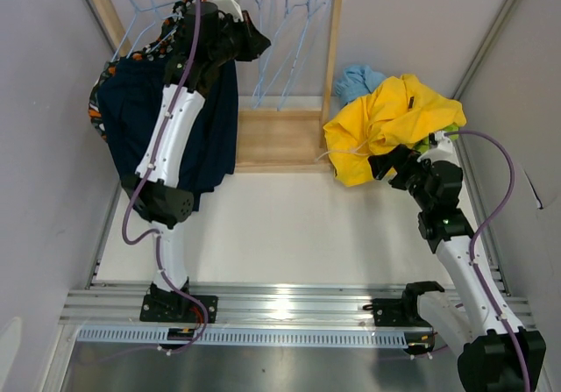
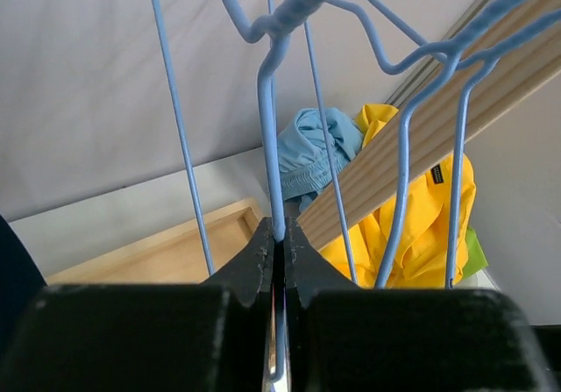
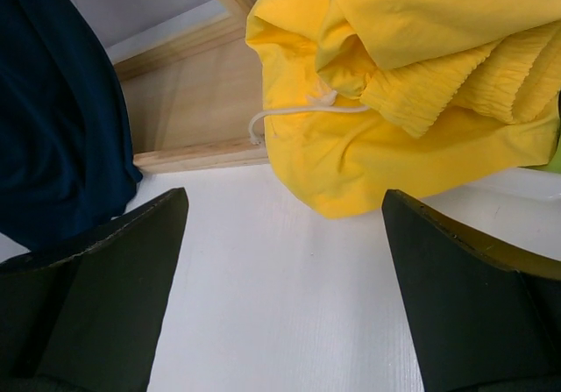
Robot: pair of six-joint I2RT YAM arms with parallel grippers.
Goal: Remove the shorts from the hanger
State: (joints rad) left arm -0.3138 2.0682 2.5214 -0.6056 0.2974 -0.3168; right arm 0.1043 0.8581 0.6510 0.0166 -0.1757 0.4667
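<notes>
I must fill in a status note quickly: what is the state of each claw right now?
Left claw: closed on the blue hanger.
Right claw: open, holding nothing, with the yellow shorts just ahead of it.

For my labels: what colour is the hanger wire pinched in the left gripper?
Light blue. The hanger wire shows best in the left wrist view.

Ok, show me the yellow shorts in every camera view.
Top external: yellow shorts heaped at right, beside the wooden rack.
Left wrist: yellow shorts right of centre, partly behind the wooden rack.
Right wrist: yellow shorts fill the upper right.
Shared landmark: the wooden rack, next to the shorts each time.
</notes>
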